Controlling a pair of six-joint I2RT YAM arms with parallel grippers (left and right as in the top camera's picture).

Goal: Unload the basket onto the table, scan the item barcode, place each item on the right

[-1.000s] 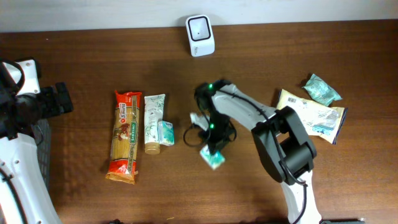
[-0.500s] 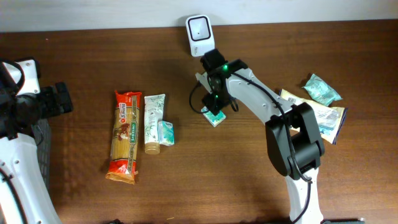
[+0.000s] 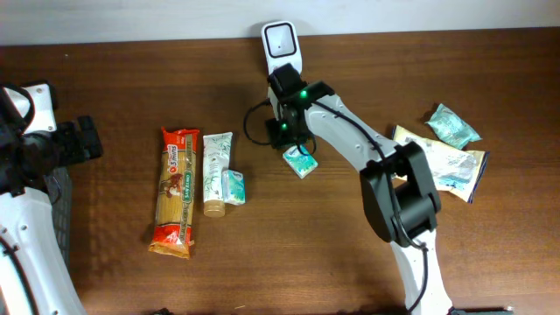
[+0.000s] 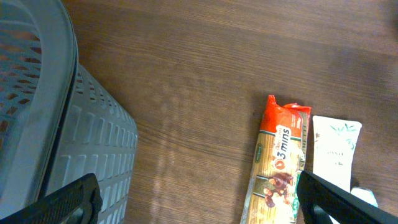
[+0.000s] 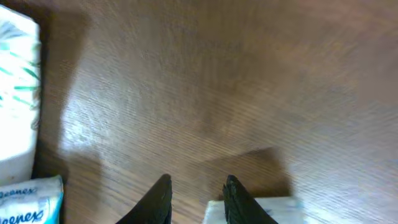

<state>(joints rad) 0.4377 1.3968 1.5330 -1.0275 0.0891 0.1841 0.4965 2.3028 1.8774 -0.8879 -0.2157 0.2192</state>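
Observation:
A small white and teal tissue pack [image 3: 300,161] lies flat on the wooden table, below the white barcode scanner [image 3: 282,50] at the back edge. My right gripper [image 3: 280,133] hangs just up and left of the pack, between it and the scanner. In the right wrist view my right gripper [image 5: 196,182] stands open with bare wood in its narrow gap, and the pack's white edge [image 5: 267,210] lies outside its right finger. My left gripper [image 4: 199,205] is wide open over bare table at the far left, holding nothing.
A pasta packet [image 3: 178,191], a white tube [image 3: 214,171] and a second small tissue pack [image 3: 233,186] lie left of centre. Foil packets [image 3: 437,157] and a teal pouch [image 3: 453,125] sit at the right. A grey basket [image 4: 37,124] stands by my left gripper.
My right gripper carried the tissue pack from the table's middle up toward the scanner, let it go there, and has moved slightly up and left of it. The left arm has not moved.

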